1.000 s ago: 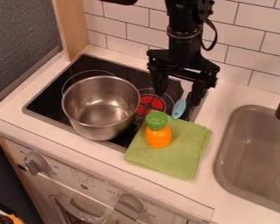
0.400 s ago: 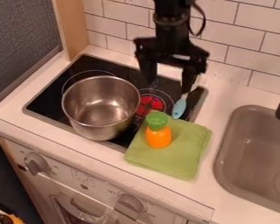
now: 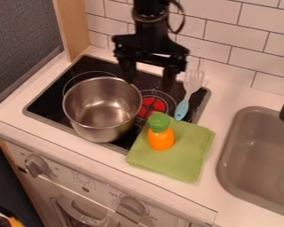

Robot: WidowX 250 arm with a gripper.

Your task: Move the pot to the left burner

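The pot lies left and near of the spread, empty tool, its far-right rim closest.

Above the black, two-fingered pincer, a wide bracket is flaring and a dark cable is looping beside the black arm.
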